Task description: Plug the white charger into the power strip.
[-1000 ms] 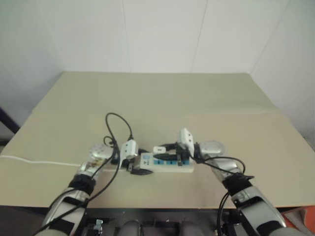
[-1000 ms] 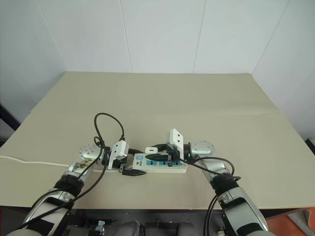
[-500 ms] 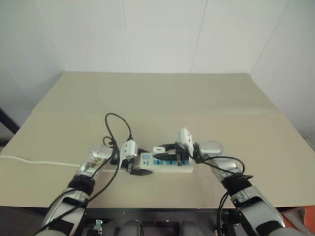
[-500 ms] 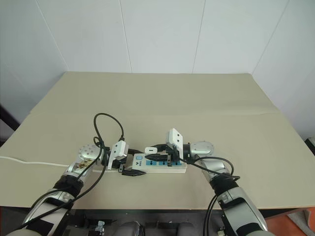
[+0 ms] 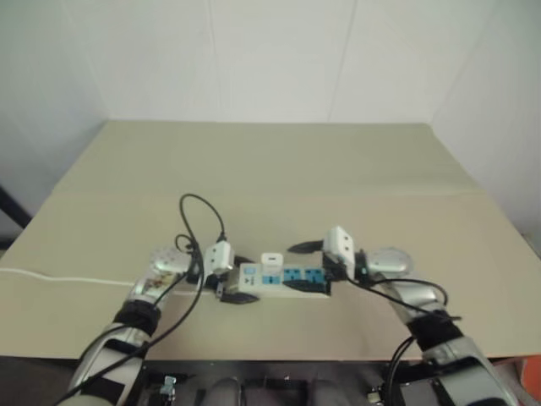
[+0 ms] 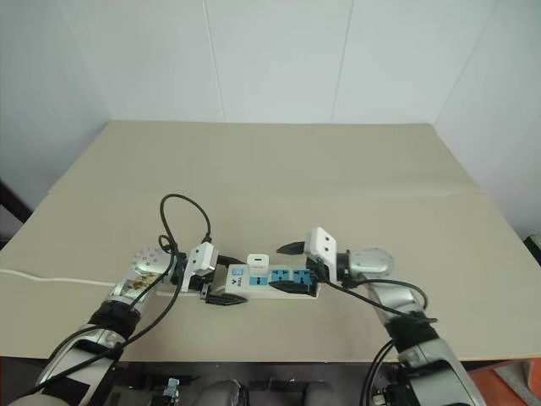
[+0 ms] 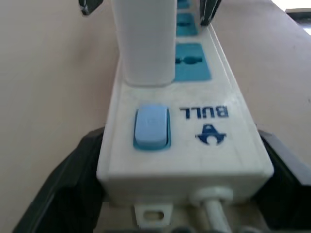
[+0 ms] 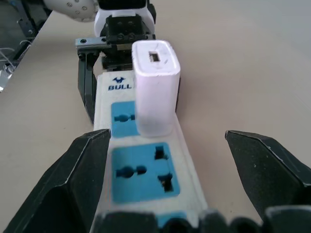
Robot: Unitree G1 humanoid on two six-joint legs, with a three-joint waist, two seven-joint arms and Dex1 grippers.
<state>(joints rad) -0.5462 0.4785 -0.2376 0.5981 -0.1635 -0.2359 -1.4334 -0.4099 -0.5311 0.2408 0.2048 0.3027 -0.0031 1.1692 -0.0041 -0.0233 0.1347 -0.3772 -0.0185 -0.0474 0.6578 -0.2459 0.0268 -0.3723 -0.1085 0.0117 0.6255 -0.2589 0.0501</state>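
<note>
Charger (image 8: 154, 87) upright in strip (image 6: 272, 283) socket nearest switch, on counter (image 6: 279, 186). Right gripper (image 8: 165, 179) jaws wide, clear of charger. Left gripper (image 7: 180, 179) jaws wide, astride switch end. Risk: jaw snags strip on retreat, tilts charger.

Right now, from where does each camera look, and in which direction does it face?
Head eye views: high, facing forward and down at the table, both forearms rising from below.
Left wrist view: at the switch end of the power strip, looking along it; own black fingers flank that end.
Right wrist view: from the opposite end, own open fingers astride.
Both wrist views share the white charger standing plugged in.
</note>
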